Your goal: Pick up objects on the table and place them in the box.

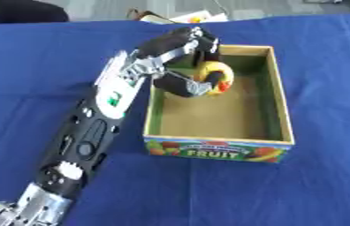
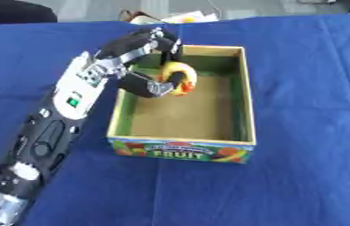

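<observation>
My left hand (image 1: 180, 50) reaches from the lower left over the far-left part of a wooden box (image 1: 285, 115) with "FRUIT" printed on its front. Its fingers and thumb curl round a yellow, rounded object with a red-orange patch (image 1: 215, 74), held above the box's brown floor toward its far end. The box floor below shows nothing else lying in it. My right hand shows in neither view.
A blue cloth (image 1: 39, 66) covers the table all round the box. At the far edge, beyond the cloth, lie some white and yellow items (image 1: 197, 17). My long black and silver forearm (image 1: 93, 132) lies diagonally across the left half.
</observation>
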Controlling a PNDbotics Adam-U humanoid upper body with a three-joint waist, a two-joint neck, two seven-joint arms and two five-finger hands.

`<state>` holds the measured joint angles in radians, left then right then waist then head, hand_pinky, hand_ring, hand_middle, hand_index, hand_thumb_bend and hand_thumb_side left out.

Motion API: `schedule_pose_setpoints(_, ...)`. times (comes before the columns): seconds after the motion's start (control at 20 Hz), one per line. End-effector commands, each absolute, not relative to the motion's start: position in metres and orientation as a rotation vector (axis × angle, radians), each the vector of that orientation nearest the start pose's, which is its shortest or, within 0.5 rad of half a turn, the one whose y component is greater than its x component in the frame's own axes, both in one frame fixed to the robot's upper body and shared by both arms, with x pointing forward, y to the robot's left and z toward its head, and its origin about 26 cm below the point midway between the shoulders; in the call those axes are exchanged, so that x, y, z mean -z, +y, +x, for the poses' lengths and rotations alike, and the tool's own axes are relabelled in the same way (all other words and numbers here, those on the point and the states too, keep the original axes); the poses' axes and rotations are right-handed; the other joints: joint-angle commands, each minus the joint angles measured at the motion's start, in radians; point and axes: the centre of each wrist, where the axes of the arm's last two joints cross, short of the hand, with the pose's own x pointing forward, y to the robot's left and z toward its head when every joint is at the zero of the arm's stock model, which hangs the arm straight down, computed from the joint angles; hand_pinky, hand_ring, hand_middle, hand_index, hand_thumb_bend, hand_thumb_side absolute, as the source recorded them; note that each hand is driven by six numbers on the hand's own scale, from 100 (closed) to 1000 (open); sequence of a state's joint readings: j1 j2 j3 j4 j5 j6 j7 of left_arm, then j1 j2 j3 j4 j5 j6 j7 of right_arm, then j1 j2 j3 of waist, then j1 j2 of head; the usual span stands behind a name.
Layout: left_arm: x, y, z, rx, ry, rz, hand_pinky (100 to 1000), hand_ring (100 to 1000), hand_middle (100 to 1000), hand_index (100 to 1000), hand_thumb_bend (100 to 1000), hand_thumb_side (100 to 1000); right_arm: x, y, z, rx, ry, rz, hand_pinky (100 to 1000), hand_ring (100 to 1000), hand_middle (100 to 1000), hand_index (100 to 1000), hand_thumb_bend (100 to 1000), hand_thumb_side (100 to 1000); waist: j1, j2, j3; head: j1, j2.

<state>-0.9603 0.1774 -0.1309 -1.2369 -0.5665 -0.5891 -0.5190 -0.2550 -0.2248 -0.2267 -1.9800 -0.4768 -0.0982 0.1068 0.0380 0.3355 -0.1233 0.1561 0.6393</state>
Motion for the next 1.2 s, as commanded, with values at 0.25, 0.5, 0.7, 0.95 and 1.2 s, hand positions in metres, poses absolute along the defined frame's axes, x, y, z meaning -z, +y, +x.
schedule_pose_setpoints(0.25,-0.245,0.135,0.444,-2.453,1.924,-0.279,424,568,528,693,100,254,-0.197,-0.306,0.292,0.026,-2.39,0.29,553,758,492,850,100,1000,-0.003,-0.017,-0.004,0.007,-0.004)
schedule_pose_setpoints(0.5,-0.243,0.128,0.443,-2.559,1.749,-0.395,482,636,592,758,100,244,-0.197,-0.305,0.293,0.026,-2.388,0.298,553,757,491,850,100,1000,-0.002,-0.018,-0.008,0.01,-0.006)
schedule_pose_setpoints(0.7,-0.242,0.129,0.444,-2.62,1.651,-0.494,550,722,676,842,100,244,-0.198,-0.305,0.293,0.029,-2.387,0.3,553,757,491,849,100,1000,-0.001,-0.02,-0.008,0.01,-0.008)
schedule_pose_setpoints(0.95,-0.236,0.131,0.447,-2.65,1.609,-0.578,591,766,726,895,157,448,-0.198,-0.306,0.293,0.032,-2.387,0.302,553,756,491,849,100,1000,-0.002,-0.021,-0.01,0.009,-0.01)
schedule_pose_setpoints(1.2,-0.24,0.133,0.447,-2.56,1.718,-0.603,585,760,718,893,100,392,-0.198,-0.306,0.292,0.038,-2.39,0.303,553,755,491,847,100,1000,-0.003,-0.024,-0.012,0.008,-0.006)
